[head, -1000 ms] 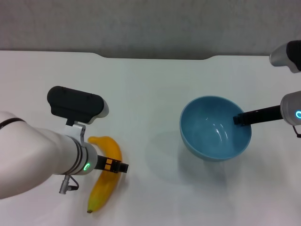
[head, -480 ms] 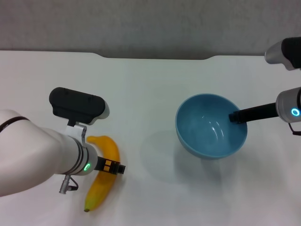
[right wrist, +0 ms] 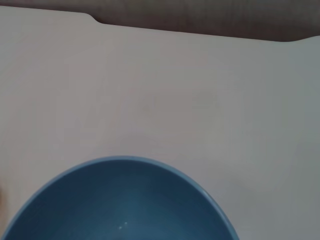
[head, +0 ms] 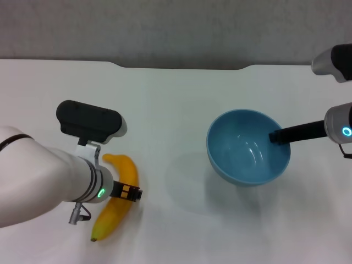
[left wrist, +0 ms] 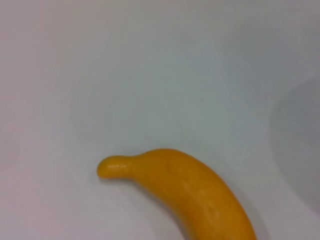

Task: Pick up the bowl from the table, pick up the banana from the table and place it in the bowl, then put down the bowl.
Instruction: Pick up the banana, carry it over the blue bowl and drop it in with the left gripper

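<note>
Since the frame 1 s ago: banana [head: 115,204] has swung, dark tip now further toward robot's left; bowl [head: 248,147] stayed essentially in place.

Left gripper [head: 130,193]: jaws sit at the banana's mid-section, still closing on it, but the actual contact is partly hidden by the wrist. Left wrist view shows the stem end [left wrist: 112,167] over bare desk [left wrist: 150,75]. The fruit still lies on the desk.

Right gripper [head: 278,136]: jaws pinch the bowl's right rim, one finger inside. Shadow on the desk [head: 181,99] under and left of the bowl suggests it is held raised.

Handling, est.: banana light, soft-skinned, bruises if squeezed; mid-body hold is the balanced spot. Bowl rigid, glossy, likely slippery at the rim and may tilt under a one-sided grip; keep level.

Markings: no brands, labels or legible writing seen. Green indicator light on left wrist, blue one on right only.
</note>
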{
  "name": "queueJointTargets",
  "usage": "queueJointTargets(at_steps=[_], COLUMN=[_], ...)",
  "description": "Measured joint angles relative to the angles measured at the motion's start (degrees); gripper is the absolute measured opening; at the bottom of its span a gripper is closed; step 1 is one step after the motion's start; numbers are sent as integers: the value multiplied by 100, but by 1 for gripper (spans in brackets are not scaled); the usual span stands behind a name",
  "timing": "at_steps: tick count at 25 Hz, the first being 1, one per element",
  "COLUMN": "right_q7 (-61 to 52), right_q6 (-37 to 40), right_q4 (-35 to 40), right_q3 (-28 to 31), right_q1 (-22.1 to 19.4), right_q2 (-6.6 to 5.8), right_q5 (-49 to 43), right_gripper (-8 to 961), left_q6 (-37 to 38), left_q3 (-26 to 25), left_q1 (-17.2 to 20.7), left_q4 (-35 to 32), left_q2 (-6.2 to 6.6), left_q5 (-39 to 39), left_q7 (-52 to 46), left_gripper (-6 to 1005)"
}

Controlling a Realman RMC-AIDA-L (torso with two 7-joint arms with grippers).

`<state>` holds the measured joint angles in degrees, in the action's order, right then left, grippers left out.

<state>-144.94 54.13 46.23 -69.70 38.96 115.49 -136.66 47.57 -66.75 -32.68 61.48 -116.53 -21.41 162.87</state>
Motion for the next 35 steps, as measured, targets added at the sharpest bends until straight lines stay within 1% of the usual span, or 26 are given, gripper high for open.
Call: queueJointTargets(at_steps=[3, 5, 7, 9, 10, 11, 12, 15, 19, 23, 29, 32, 35], right_q7=[0, 0, -3, -6, -6, -8, -10, -15, -51, -100, -103, -131, -146], right_q6=[0, 21, 55, 66, 66, 67, 66, 47, 5, -14, -13, -14, -10], right_q4=[-23, -33, -37, -53, -64, -78, -110, -280, -681, -1130, -1139, -1128, -1116], right_q3=[0, 0, 0, -5, -13, -33, -79, -292, -521, -591, -613, -615, -622], right_q1=[-15, -55, -105, -121, -117, -106, -83, 11, 318, 659, 764, 785, 820], right_q2=[0, 0, -2, -5, -5, -5, -5, -4, -3, 1, 0, 0, 1], right_q5=[0, -1, -2, -2, -1, 2, 49, 297, 504, 518, 627, 655, 656], right_gripper=[26, 26, 25, 25, 25, 25, 25, 25, 25, 25, 25, 25, 25], left_q6=[3, 56, 106, 118, 97, 97, 54, -144, -349, -457, -1022, -1390, -1565], left_q3=[-42, -160, -323, -451, -547, -547, -551, -458, -258, -26, 111, 173, 269], left_q1=[10, 29, 143, 314, 546, 546, 619, 686, 678, 537, 551, 579, 574], left_q4=[105, 363, 869, 1427, 2074, 2074, 2301, 2645, 2853, 2880, 2756, 2577, 2466], left_q2=[18, 58, 104, 121, 108, 108, 83, 35, 26, 18, 11, 9, 8], left_q5=[11, 46, 184, 348, 549, 549, 632, 696, 584, 537, 314, 190, 172], left_q7=[0, -1, 0, -1, 0, 0, -1, 0, -1, -2, -12, -11, -13], left_gripper=[509, 509, 508, 509, 509, 509, 509, 509, 508, 508, 510, 514, 517])
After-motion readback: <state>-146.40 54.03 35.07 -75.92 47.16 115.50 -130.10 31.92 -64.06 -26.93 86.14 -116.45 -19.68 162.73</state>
